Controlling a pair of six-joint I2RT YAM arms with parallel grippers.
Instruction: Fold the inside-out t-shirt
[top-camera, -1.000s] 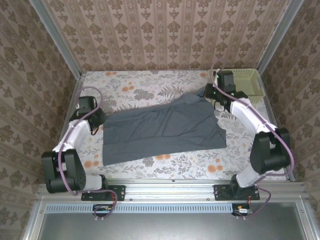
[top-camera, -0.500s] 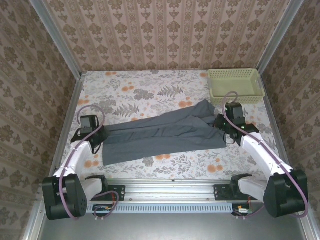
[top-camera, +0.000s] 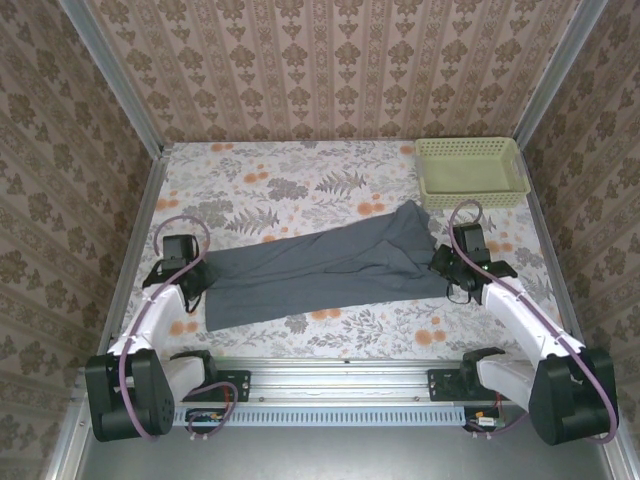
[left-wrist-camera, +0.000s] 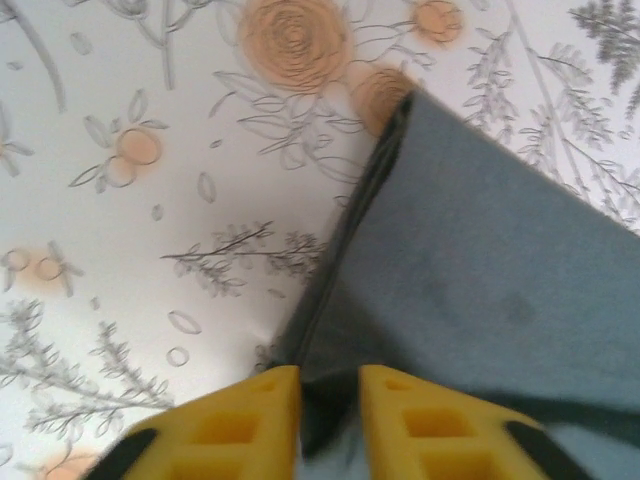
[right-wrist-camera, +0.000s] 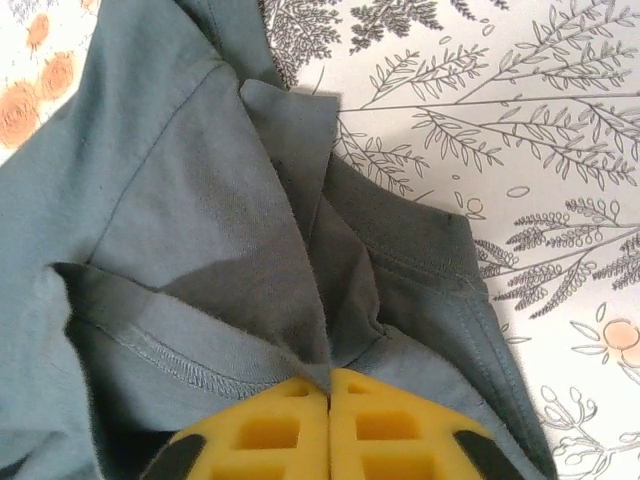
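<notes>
The inside-out t-shirt (top-camera: 320, 265) lies across the table (top-camera: 300, 170), folded lengthwise into a band; crosswise folds remain. The right gripper (right-wrist-camera: 329, 398) pinches one end. The left gripper (left-wrist-camera: 328, 400) has its jaws slightly apart around the hem, possibly loose.

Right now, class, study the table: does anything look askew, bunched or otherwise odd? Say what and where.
Yes. The inside-out t-shirt lies as a long band slanting across the table, not square to its edges. Its end by the right gripper is bunched into overlapping folds, with stitched hems and seams exposed.
</notes>
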